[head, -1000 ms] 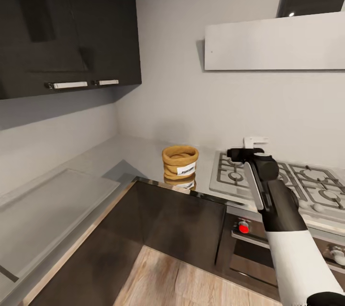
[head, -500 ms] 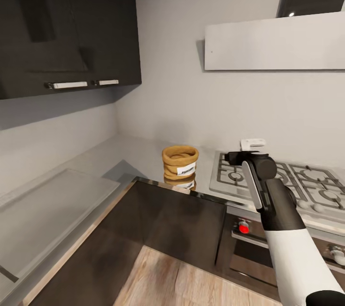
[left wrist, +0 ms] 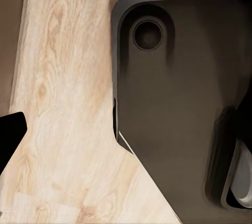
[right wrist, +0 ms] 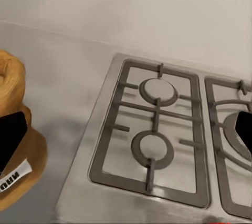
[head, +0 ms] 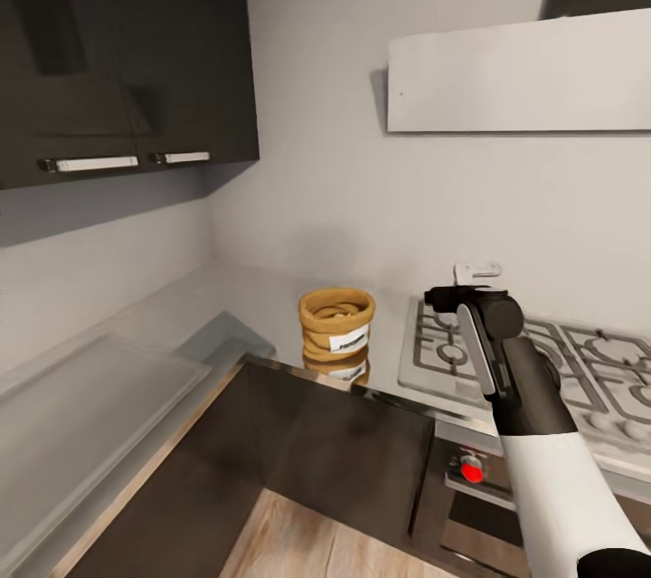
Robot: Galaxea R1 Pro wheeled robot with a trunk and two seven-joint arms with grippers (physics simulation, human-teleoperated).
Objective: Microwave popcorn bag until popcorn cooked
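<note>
**A:** Right, starting at the right gripper [head: 452,296]: it hangs over the near-left burner of the gas hob [head: 529,361], arm stretched forward above the countertop [head: 262,302]. In the right wrist view two dark fingertips [right wrist: 11,135] sit wide apart at opposite edges, so the jaws are spread and hold nothing.

**B:** And the popcorn bag?

**A:** Off to the gripper's left, near but not touching, standing upright on the steel just beside the hob's edge. The popcorn bag [head: 337,323] is a squat tan sack, rim rolled into a thick ring, mouth open, with a small white label facing the counter's front edge.

**B:** How will it handle?

**A:** My guess: light and soft. Paper walls will crumple if squeezed hard, and it could slide on that polished steel when nudged. The rolled rim looks the stiffest part, so pinching one side of the rim, one finger inside and one outside, seems safest. A grasp across the whole body may crush it.

**B:** The other arm?

**A:** The left wrist view looks down at the wooden floor [left wrist: 68,129] and the robot's dark base [left wrist: 178,103]; I can't tell how the left gripper stands.
</note>
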